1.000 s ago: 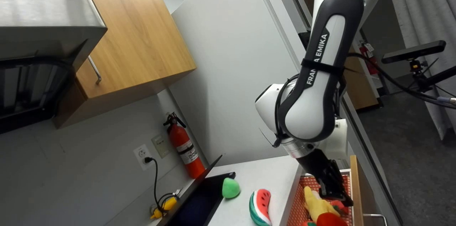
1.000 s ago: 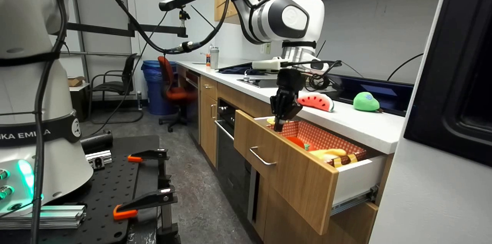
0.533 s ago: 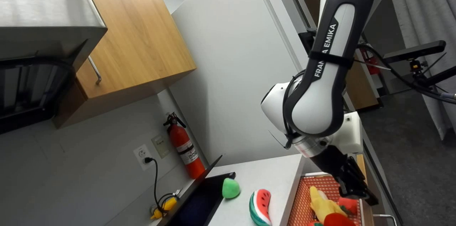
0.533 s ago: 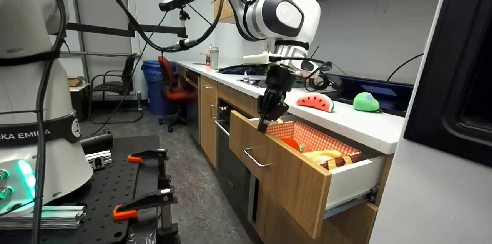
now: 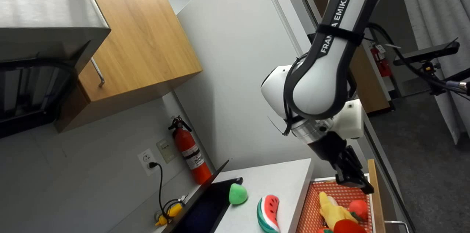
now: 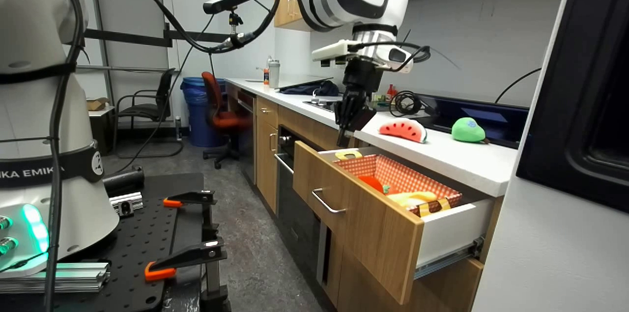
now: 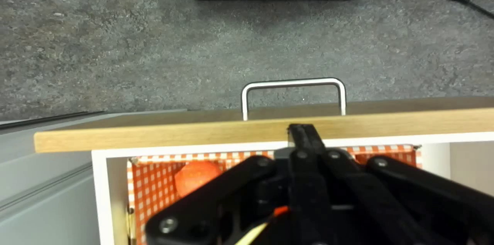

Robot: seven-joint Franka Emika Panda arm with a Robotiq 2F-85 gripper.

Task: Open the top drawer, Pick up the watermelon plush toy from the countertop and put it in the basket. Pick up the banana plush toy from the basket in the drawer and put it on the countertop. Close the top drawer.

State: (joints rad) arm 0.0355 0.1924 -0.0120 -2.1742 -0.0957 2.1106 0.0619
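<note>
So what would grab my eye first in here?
Probably the white robot arm, its black gripper shut above the open top drawer. Then comes the watermelon plush toy on the white countertop, near a green plush. In the drawer, a red-checked basket holds the yellow banana plush toy.

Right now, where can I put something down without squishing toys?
A bare patch of countertop lies between the watermelon toy, green toy and tall grey panel. A smaller gap separates those toys. The basket is crowded where the banana toy and red toys bunch; the pincer hangs above the top drawer.
</note>
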